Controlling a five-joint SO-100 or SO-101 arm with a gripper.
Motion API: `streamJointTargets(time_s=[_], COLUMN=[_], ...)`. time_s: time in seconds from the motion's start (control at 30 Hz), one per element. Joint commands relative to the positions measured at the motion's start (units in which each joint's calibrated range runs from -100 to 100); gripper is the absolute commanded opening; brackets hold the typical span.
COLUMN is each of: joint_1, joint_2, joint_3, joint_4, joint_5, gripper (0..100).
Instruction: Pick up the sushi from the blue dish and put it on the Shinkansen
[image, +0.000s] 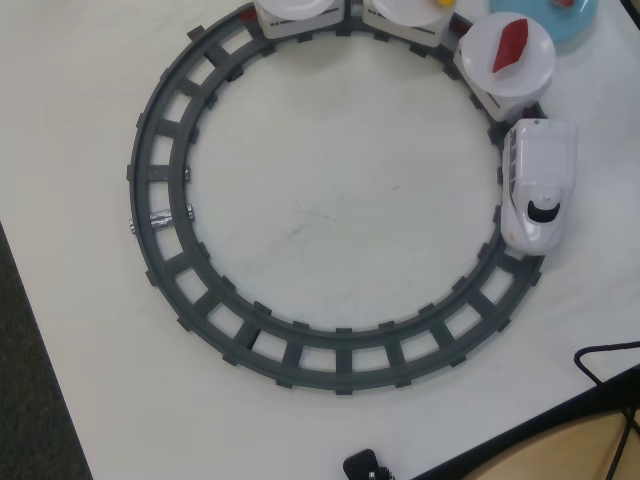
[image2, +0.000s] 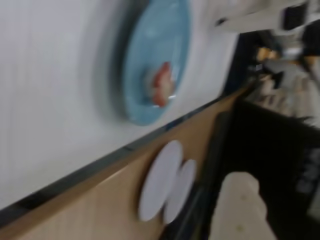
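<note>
Blurred cream-coloured end effector (image2: 240, 207), details unclear

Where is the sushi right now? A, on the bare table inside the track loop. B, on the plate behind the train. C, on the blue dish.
C: the wrist view shows the sushi lying on the blue dish; the tool is out of sight.

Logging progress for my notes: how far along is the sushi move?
Nothing looks done yet. The wrist view, though blurred, shows the sushi lying on the blue dish, ungrasped. The tool is not in view. Left: grasp the sushi and carry it to the Shinkansen, whose nearest plate holds a red piece.
</note>
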Motion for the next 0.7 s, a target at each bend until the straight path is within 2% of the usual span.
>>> streamJointTargets(time_s=[0.0, 0.17, 0.5, 0.67], joint_1=[-2.5, -2.7, 1.1, 1.1], joint_2=[6.9, 26.7, 68.5, 87.1], joint_3=[-12.9, -27.4, -40.0, -46.6], joint_4=[4.3, 4.1, -9.4, -11.1], joint_5=[0.2, 0.7, 8.4, 15.4], gripper=[22, 22, 22, 22])
